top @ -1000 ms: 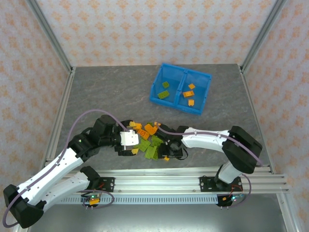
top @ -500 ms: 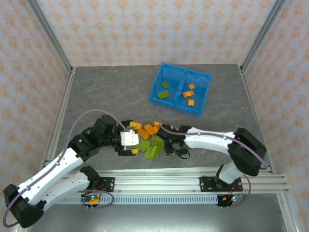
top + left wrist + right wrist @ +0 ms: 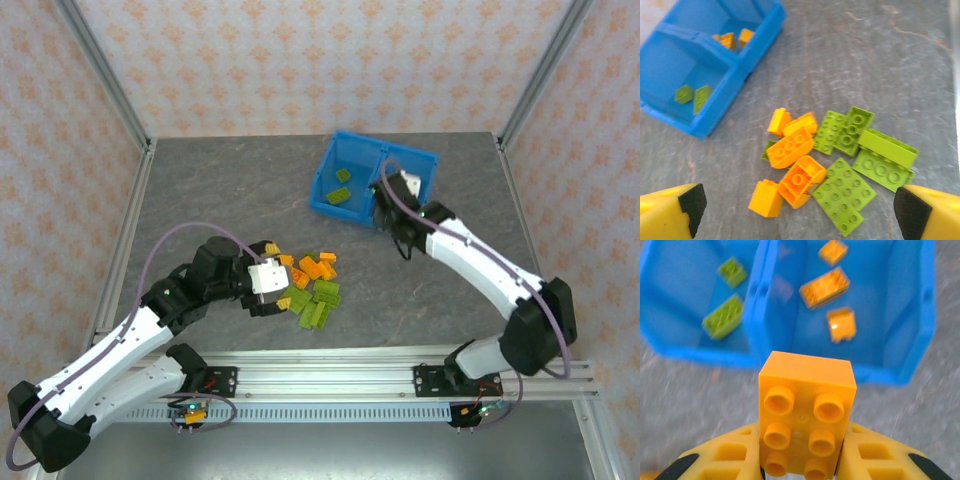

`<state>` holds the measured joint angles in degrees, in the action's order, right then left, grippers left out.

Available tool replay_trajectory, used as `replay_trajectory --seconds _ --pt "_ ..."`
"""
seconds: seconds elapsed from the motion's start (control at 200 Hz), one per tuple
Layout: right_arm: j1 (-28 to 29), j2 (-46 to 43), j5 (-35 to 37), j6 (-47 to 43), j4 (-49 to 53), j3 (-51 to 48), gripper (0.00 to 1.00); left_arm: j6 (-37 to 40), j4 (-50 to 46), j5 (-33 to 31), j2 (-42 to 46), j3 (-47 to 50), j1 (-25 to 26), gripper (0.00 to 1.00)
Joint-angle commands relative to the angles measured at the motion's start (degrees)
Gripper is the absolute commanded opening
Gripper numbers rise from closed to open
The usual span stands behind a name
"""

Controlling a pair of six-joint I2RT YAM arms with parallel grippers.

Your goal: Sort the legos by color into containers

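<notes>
My right gripper (image 3: 805, 465) is shut on an orange lego (image 3: 807, 405), held studs-up in front of the blue bin (image 3: 927, 315). In the top view this gripper (image 3: 390, 195) hangs at the bin's near wall (image 3: 345, 212) by the divider. The left compartment holds two green legos (image 3: 722, 317), the right one three orange legos (image 3: 825, 287). A loose pile of orange legos (image 3: 790, 147) and green legos (image 3: 847, 187) lies on the table (image 3: 200, 200). My left gripper (image 3: 802, 206) stands wide open just short of the pile (image 3: 312, 285), with nothing between its fingers (image 3: 912, 210).
The grey table (image 3: 880, 60) has free room left of the bin and behind the pile. Metal frame posts (image 3: 100, 75) and patterned walls enclose the table. A rail (image 3: 400, 365) runs along the near edge by the arm bases.
The right gripper shut on an orange lego at the pile, lifted it and carried it away to the bin's near wall. The left arm barely shifted and stayed open.
</notes>
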<state>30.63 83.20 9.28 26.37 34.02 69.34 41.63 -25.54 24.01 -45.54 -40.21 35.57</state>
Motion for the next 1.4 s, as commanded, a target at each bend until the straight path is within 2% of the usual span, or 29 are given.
replay_trajectory --seconds 0.0,0.16,0.345,0.576,0.756,0.856,0.976,1.076,1.146,1.206,1.281,1.391 --pt "-5.83 7.19 -1.47 -4.46 -3.89 5.18 0.32 -6.10 5.57 -7.46 0.00 0.21 -0.35 1.00" --pt "-11.14 19.03 -4.88 -4.08 -5.16 13.15 0.31 -9.32 7.48 -13.34 0.54 0.23 -0.33 1.00" --pt "-13.13 29.71 -5.97 -0.99 -4.99 19.75 0.33 -13.51 8.20 -21.83 0.34 -1.07 -0.33 1.00" --pt "-13.67 32.14 -5.69 -0.56 -2.94 23.12 0.50 -15.77 8.84 -24.71 -0.23 -1.40 -0.33 1.00" --pt "-13.67 26.24 -4.51 -2.34 -2.30 21.37 0.53 -19.20 8.78 -26.55 -2.64 -2.53 -0.74 1.00" --pt "-13.67 20.07 -5.36 -2.90 -2.47 18.75 0.53 -22.38 8.59 -28.02 -4.55 -3.62 -1.74 1.00" --pt "-13.28 9.43 -13.00 -3.88 -6.02 11.65 0.54 -27.11 7.08 -28.39 -7.17 -6.05 -4.52 1.00" --pt "-11.78 -0.12 -21.21 -5.39 -8.87 4.05 0.60 -32.31 4.42 -27.00 -9.70 -9.64 -8.57 1.00" --pt "-10.36 -5.94 -27.30 -6.81 -8.70 -0.67 0.64 -35.18 0.74 -26.18 -11.98 -13.52 -9.37 1.00" --pt "-9.11 -9.80 -33.39 -8.96 -6.14 -3.62 0.68 -40.11 -3.24 -24.32 -14.14 -17.54 -9.10 1.00" --pt "-7.30 -13.36 -38.58 -12.29 -0.04 -5.76 0.70 -50.24 -5.71 -22.44 -15.78 -19.40 -8.24 1.00" --pt "-6.01 -17.80 -41.34 -15.15 8.25 -9.08 0.72 -63.60 -6.32 -24.56 -16.58 -17.34 -2.12 0.98"
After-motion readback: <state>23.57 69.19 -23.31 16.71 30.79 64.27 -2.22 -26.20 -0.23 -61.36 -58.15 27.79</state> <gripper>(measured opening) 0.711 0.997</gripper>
